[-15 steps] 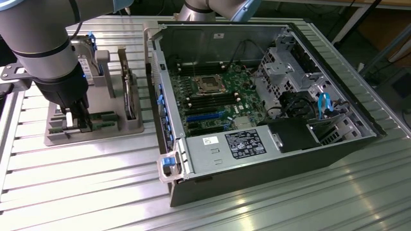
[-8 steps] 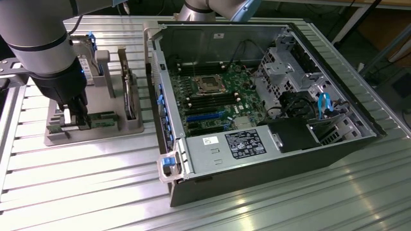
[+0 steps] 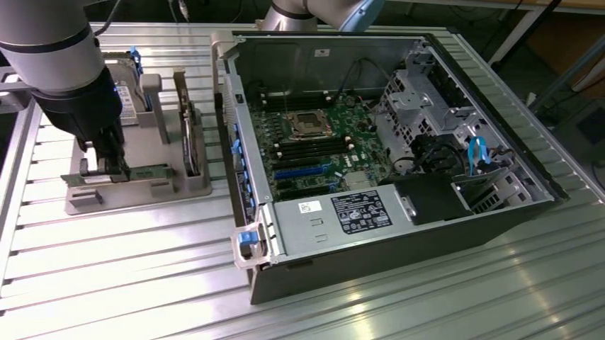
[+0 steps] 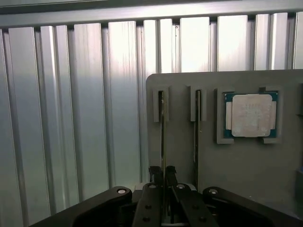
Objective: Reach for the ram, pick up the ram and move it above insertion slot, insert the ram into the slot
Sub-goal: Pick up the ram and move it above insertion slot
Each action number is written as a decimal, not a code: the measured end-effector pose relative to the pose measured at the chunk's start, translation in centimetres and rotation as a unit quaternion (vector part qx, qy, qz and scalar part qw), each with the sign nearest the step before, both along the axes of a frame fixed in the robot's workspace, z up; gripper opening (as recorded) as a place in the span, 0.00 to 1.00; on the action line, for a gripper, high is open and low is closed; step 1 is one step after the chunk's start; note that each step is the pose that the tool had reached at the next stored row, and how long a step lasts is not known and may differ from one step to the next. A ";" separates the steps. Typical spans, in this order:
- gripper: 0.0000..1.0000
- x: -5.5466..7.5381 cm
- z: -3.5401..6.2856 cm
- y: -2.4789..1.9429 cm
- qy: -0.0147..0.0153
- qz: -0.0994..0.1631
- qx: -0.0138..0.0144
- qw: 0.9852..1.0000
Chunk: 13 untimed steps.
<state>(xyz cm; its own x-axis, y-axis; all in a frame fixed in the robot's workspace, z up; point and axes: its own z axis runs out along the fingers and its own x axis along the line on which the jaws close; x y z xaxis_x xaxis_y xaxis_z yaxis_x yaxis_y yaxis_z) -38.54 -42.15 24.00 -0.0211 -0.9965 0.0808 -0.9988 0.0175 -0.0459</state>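
RAM stick [image 4: 162,137], seen edge-on in the wrist view, stands upright in a narrow groove of the grey holder [image 4: 236,179]. The gripper [image 4: 163,172] is closed on it, one black fingertip [image 4: 155,172] pressed against each face near the stick's middle. A second stick [image 4: 197,132] stands in the parallel groove just beside it, untouched. A processor chip [image 4: 251,115] lies flat in a square recess of the same holder, beyond the second stick.

In the exterior view the gripper [image 3: 106,166] is lowered onto the holder [image 3: 142,193] at 9 o'clock of the frame. A green board edge [image 3: 146,172] shows at the gripper's 3 o'clock; which of the two sticks it is cannot be told. The open computer case [image 3: 378,262] lies on its side at the holder's 3 o'clock, both on the ribbed aluminium table [image 3: 123,276]. On the motherboard [image 3: 364,152], the black memory slots [image 3: 304,149] run parallel at 6 o'clock of the silver processor socket [image 3: 307,125], with the blue expansion socket [image 3: 300,171] at 6 o'clock of the slots. The gripped stick is well apart from these slots.
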 end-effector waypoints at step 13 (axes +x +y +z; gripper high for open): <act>0.14 0.0 0.91 0.00 0.000 0.000 0.001 1.000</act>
<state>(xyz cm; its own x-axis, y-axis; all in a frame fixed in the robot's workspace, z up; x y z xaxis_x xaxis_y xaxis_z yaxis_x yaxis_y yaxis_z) -38.54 -42.15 24.91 -0.0211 -0.9966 0.0791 -0.9988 0.0176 -0.0459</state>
